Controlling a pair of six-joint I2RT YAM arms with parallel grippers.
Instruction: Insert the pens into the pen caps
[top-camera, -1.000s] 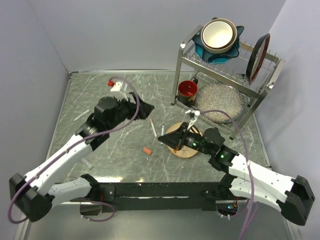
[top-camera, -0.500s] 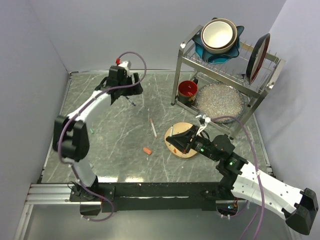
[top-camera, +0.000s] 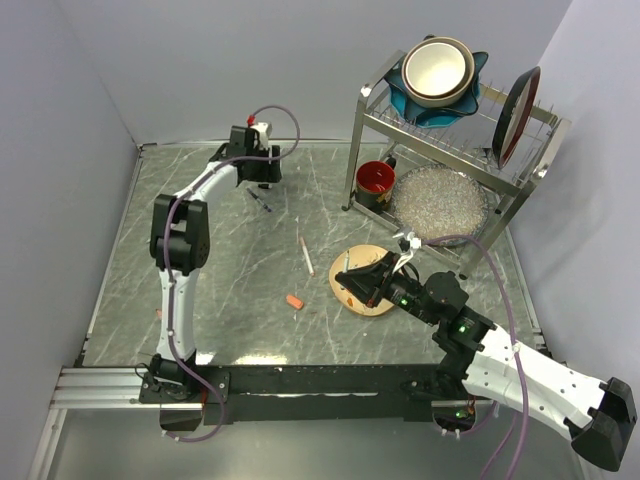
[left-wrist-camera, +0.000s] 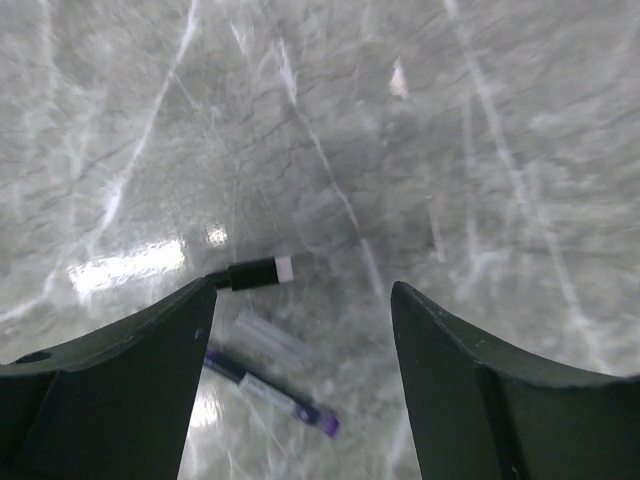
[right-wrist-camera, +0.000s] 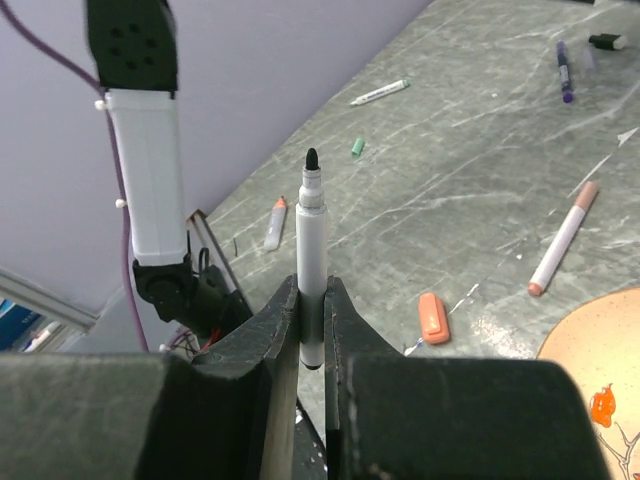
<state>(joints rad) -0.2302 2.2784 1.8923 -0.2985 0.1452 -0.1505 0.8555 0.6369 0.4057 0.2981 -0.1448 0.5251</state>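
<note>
Both arms above the marbled tabletop (left-wrist-camera: 480, 120).

**Left tool** (left-wrist-camera: 302, 292): it is reached out to the far left part of the tabletop, its jaws wide apart with nothing between them. A black cap (left-wrist-camera: 256, 272) with a white end lies just off the tip of its left finger. Closer to the wrist camera lie a clear tube (left-wrist-camera: 268, 335), possibly another cap though too blurred to tell, and a purple-tipped pen (left-wrist-camera: 272, 392).

**Right tool** (right-wrist-camera: 312, 300): it is closed on the white barrel of a black-tipped pen (right-wrist-camera: 311, 235). The fingers grip the barrel low down, and the uncapped tip points away from them. In the top view this tool sits over the left edge of a round wooden disc (top-camera: 365, 306).

**Loose task items:**
- An orange cap (right-wrist-camera: 433, 313) lies flat on the tabletop near the disc.
- A red-tipped pen (right-wrist-camera: 562, 240) with a white barrel lies beyond the orange cap, apart from it.
- A small green cap (right-wrist-camera: 357, 147) lies farther off.
- A green-marked pen (right-wrist-camera: 380, 92) also lies farther off.
- A short pen (right-wrist-camera: 275, 222) lies close to the tabletop's edge.

**Background:** a wire dish rack (top-camera: 455, 150) stands at the far right, with a red cup (top-camera: 375, 180) at its foot.
</note>
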